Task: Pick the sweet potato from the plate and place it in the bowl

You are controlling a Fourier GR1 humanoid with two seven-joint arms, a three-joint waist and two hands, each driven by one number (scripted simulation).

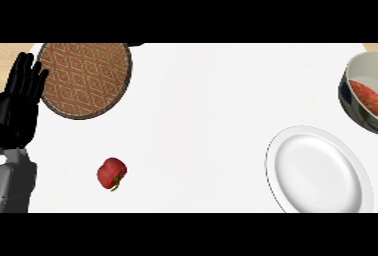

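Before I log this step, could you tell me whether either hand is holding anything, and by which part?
Nothing is held. The left hand rests open at the left edge, fingers up; the right hand is out of view. The sweet potato lies in the bowl.

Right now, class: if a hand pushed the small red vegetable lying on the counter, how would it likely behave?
The red vegetable looks rounded, so it would probably roll rather than slide. Its small size suggests lightness. Its glossy skin may prove slippery.

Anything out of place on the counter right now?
Only the small red fruit, lying loose on the counter, apart from the dishes. The white plate is bare; the sweet potato sits in the bowl. Left hand rests open.
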